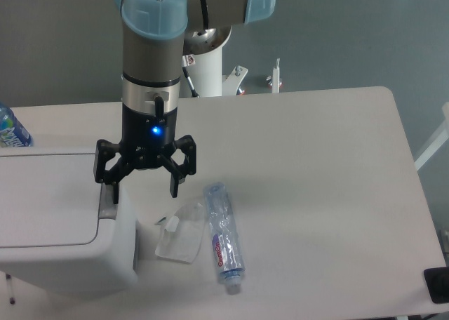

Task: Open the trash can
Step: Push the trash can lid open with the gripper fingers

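The trash can [49, 215] is a large boxy white bin at the left edge of the table, its flat lid down. A grey push-button strip [107, 202] runs along the lid's right side. My gripper [142, 187] hangs tilted over the bin's right edge, open. Its left finger [110, 185] is right at the top of the grey strip; I cannot tell whether it touches. Its right finger [175, 183] hangs beyond the bin's side, above the table.
A clear plastic bottle [223, 237] with a red and blue label lies on the table right of the bin. A crumpled clear wrapper [179, 237] lies between bin and bottle. Another bottle [10, 129] shows at the far left edge. The white table [316, 180] extends to the right.
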